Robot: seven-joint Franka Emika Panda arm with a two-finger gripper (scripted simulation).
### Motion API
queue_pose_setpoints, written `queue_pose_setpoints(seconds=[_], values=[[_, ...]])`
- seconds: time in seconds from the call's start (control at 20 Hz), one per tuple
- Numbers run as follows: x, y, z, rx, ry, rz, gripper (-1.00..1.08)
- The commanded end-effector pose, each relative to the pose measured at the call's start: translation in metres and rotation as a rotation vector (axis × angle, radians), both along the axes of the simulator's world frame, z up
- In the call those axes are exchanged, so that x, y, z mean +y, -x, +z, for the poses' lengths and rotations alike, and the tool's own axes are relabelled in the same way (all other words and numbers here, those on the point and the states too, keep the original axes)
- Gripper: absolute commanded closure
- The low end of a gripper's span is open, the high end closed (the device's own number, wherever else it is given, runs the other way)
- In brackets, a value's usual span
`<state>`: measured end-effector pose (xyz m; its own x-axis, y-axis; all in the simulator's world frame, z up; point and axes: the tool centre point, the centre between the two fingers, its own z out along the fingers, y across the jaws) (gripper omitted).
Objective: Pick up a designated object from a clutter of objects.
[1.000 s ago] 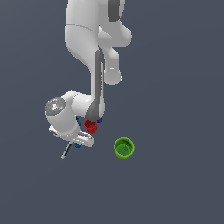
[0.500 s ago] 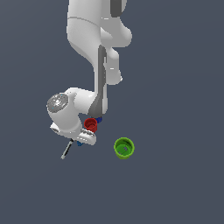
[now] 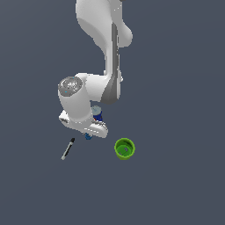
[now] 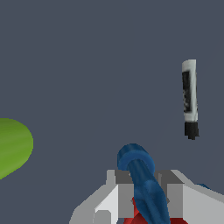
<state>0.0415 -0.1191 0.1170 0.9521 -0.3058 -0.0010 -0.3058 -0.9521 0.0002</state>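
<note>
The tiny dark-blue stubby piece [image 4: 141,171], wider at its far end, sits between my gripper's [image 4: 146,189] two grey fingers [image 4: 124,191], which press on both its sides. In the exterior view only a blue bit [image 3: 88,136] shows under the white hand [image 3: 83,125]. The red cup [image 4: 139,217] shows as a sliver below the piece in the wrist view and is hidden in the exterior view. The blue grey-topped can [image 3: 96,113] peeks out behind the hand. A small blue edge [image 4: 202,187] shows past one finger; I cannot tell what it is.
The green cup [image 3: 124,148] stands upright to the exterior view's right of the hand and shows in the wrist view [image 4: 11,146]. The black-and-white marker [image 3: 67,149] lies to the exterior view's left of the hand and also shows in the wrist view [image 4: 189,98]. The floor is plain dark grey.
The hand has shifted up and slightly right in the exterior view. The red cup, visible beside the hand before, is now covered by it.
</note>
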Motion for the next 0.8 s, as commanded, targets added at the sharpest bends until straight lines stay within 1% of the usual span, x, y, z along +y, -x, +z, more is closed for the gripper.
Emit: queue_pose_setpoints(seconds=[0.0,0.75], values=[[0.02,0.004,0.022,-0.001,0.0,0.001,1.08],[0.148,0.028,0.167,-0.001,0.004,0.0,1.08]])
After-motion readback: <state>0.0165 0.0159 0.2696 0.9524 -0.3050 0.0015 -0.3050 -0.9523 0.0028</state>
